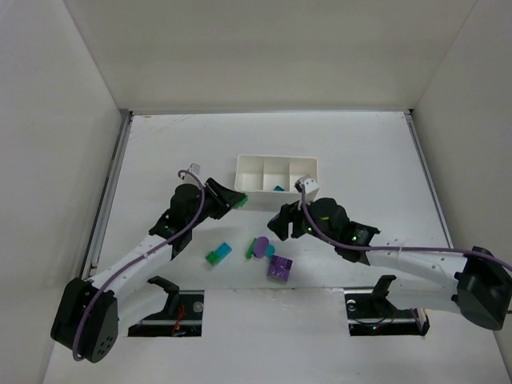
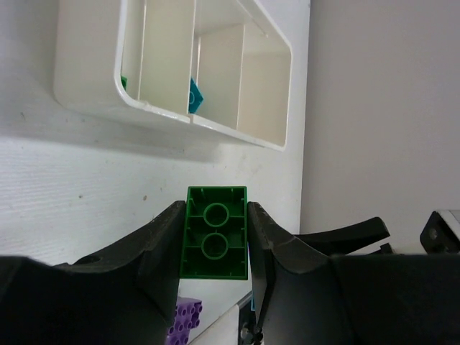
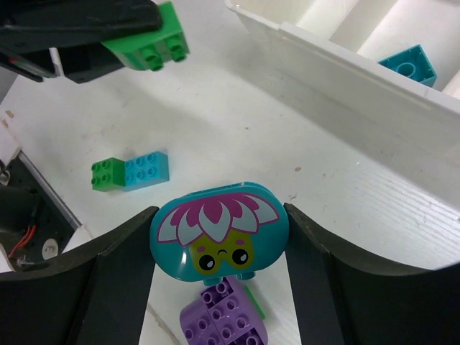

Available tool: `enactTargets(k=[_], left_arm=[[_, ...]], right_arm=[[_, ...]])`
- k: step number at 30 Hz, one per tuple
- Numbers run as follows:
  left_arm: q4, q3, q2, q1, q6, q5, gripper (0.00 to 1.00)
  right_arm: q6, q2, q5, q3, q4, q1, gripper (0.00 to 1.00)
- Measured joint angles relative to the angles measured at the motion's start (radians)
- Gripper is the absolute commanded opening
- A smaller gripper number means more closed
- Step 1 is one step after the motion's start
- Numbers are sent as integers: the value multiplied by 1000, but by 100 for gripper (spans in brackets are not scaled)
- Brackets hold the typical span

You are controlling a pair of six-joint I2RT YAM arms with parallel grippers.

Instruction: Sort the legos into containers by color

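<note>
White worktop [image 1: 360, 152], walls [image 1: 48, 120] on left, right and far sides. Tray [image 1: 277, 160] sits mid-worktop, well off every wall, with bare surface beyond it and to both sides. Three compartments [image 1: 302, 172]: green piece [image 2: 123, 83] in the left one, mostly hidden; teal brick [image 1: 278, 189] in the middle one. Left claw [image 2: 215, 210] clamped on a green brick [image 2: 214, 248], just off the tray's near-left corner. Right claw [image 3: 219, 215] clamped on a teal oval piece [image 3: 215, 244] with a flower face, near the tray's near wall. Loose between the arms: green-teal pair [image 1: 218, 254], purple brick [image 1: 279, 268], purple-green piece [image 1: 258, 246].
</note>
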Motion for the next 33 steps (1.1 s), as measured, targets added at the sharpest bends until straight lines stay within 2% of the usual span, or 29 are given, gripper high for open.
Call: enactTargets(k=[6,15,19,24,28,31,33], left_arm=[[-23,13,-4,-8,33,-49,16],[-50,123,24,-73,134,-193,18],[-50,168,97,-78,174,-235,19],[-53,225,210,-78,218,-264,19],[-54,273,274,-79,243,-275,19],[-54,297,299,-80,259,-283,19],[-53,310,312,-79,269,-288,20]], right_arm=[[-35,118,72,132,-18,-72,53],[-125,346,195,365,-14,-169,60],[-153,433,237,399,-16,-177,63],[-166,497,260,423,-22,-183,78],[-165,504,268,441,-21,-186,86],[-164,500,272,443,-19,-190,87],[-164,488,274,442,-19,-190,82]])
